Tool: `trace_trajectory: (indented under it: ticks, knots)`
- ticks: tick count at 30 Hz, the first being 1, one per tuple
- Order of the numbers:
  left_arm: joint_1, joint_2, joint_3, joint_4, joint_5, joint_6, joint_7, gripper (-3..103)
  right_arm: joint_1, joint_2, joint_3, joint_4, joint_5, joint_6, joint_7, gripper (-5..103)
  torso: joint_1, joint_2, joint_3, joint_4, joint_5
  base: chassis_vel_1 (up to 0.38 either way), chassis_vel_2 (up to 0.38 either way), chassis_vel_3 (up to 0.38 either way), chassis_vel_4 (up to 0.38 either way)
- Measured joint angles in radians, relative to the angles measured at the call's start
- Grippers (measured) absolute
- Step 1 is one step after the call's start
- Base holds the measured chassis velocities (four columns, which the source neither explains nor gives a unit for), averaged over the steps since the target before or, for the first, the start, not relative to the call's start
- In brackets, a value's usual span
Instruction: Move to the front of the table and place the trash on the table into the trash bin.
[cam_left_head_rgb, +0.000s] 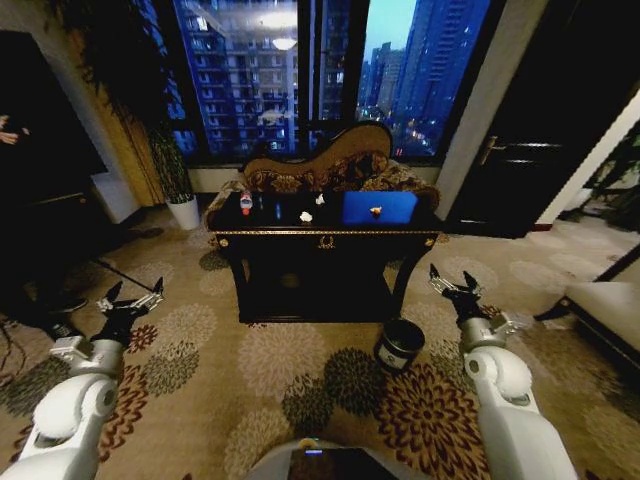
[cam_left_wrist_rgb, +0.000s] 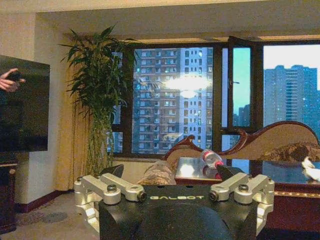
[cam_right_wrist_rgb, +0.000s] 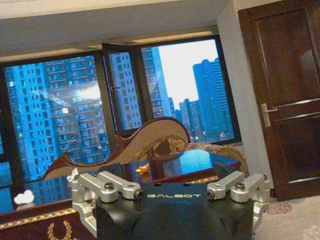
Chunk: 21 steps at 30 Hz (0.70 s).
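The black table (cam_left_head_rgb: 325, 238) with gold trim stands ahead of me across the patterned carpet. On its top stand a clear bottle (cam_left_head_rgb: 246, 203) with a red label at the left end and two white paper wads (cam_left_head_rgb: 306, 216) (cam_left_head_rgb: 320, 199) near the middle. The black trash bin (cam_left_head_rgb: 399, 345) sits on the floor by the table's front right leg. My left gripper (cam_left_head_rgb: 132, 300) hovers open over the carpet, well left of the table. My right gripper (cam_left_head_rgb: 452, 281) is open too, just right of the bin. The left wrist view has the bottle (cam_left_wrist_rgb: 212, 159) and a wad (cam_left_wrist_rgb: 311, 170).
A patterned sofa (cam_left_head_rgb: 330, 165) stands behind the table under the windows. A small orange item (cam_left_head_rgb: 376, 211) lies on the right part of the table top. A potted plant (cam_left_head_rgb: 180, 190) and a dark cabinet (cam_left_head_rgb: 40, 210) are at the left, a door (cam_left_head_rgb: 520, 150) and a bench (cam_left_head_rgb: 610, 310) at the right.
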<state>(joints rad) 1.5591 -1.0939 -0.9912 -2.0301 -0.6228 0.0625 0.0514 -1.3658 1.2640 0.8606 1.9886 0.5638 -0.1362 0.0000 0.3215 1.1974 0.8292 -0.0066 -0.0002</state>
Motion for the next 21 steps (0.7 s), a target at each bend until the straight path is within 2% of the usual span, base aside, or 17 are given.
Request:
trace_trajectory:
  ticks: [21]
  knots:
    - [0.006, -0.017, 0.001, 0.001, 0.052, -0.021, 0.015, 100, 0.012, -0.005, -0.006, -0.024, 0.001, 0.002, 0.000, 100, 0.000, 0.000, 0.000, 0.0001, 0.0000, -0.228, 0.222, 0.228, -0.225]
